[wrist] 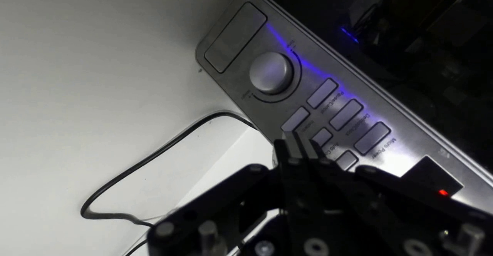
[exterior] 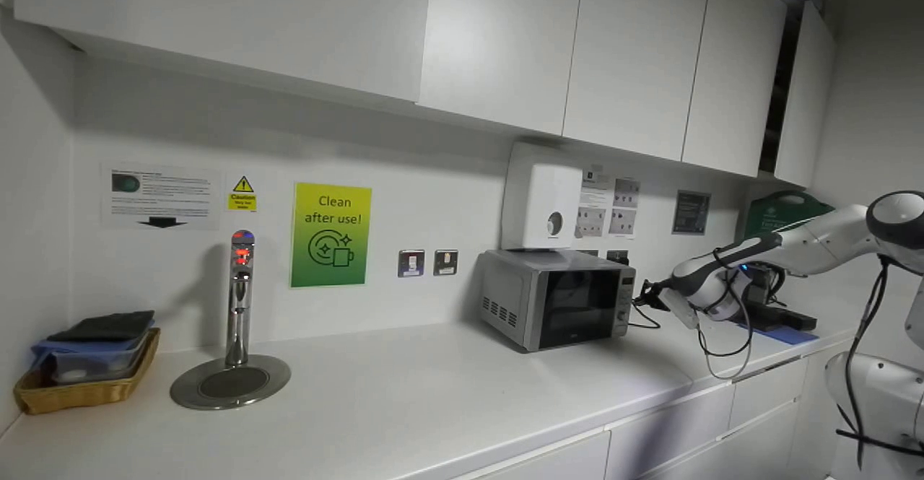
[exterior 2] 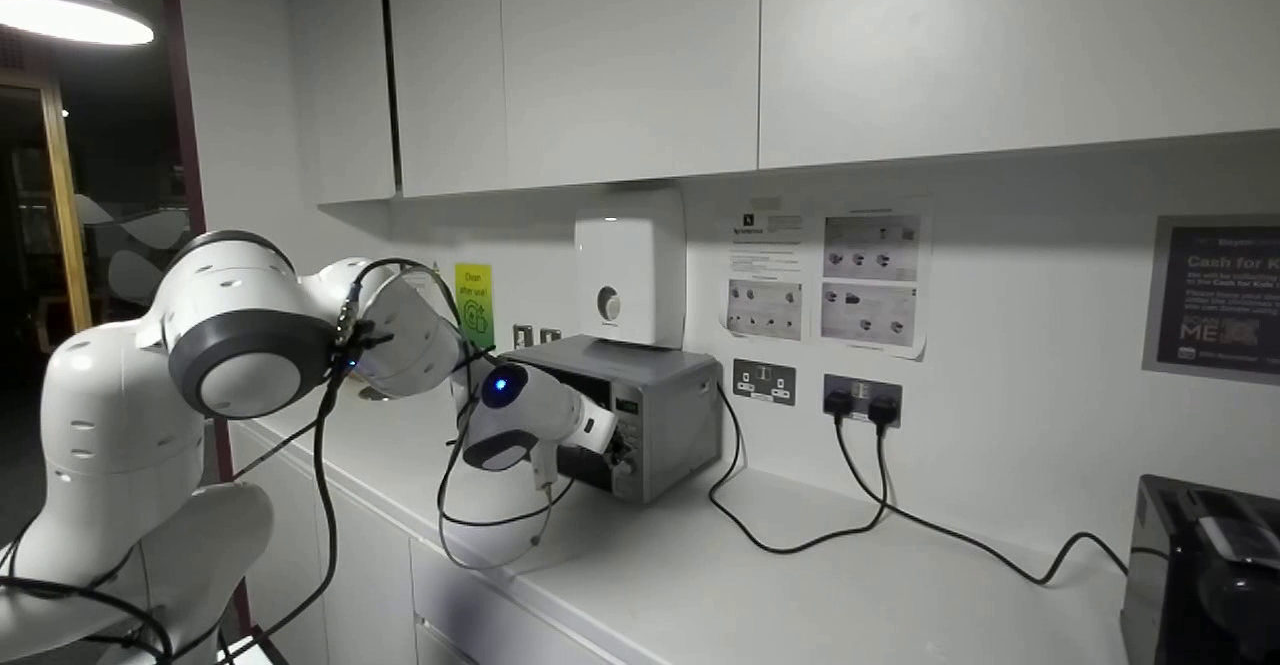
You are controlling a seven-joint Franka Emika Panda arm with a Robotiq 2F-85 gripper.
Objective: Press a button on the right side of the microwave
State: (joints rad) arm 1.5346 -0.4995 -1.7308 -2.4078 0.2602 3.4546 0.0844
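The silver-grey microwave stands on the counter in both exterior views point(exterior: 509, 292) point(exterior 2: 685, 425), its dark glass door beside the control panel. In the wrist view the panel point(wrist: 265, 111) runs diagonally, with a round knob point(wrist: 270, 73), several oblong buttons and a dark display point(wrist: 431, 181) with a red light. My gripper point(wrist: 297, 134) is shut and empty, its fingertips overlapping the lower end of a button point(wrist: 295, 118) nearest the panel's edge. I cannot tell whether they touch it. The fingers partly cover a neighbouring button point(wrist: 322, 136). In both exterior views the gripper point(exterior: 638, 302) point(exterior 2: 622, 450) is at the panel.
A white dispenser point(exterior: 541, 198) hangs on the wall just above the microwave. A black cord point(exterior 2: 738, 520) runs from the microwave to the wall socket point(exterior 2: 862, 395). A dark machine point(exterior 2: 1205, 585) stands further along the counter. A chrome tap point(exterior: 240, 307) is beyond the microwave's opposite side.
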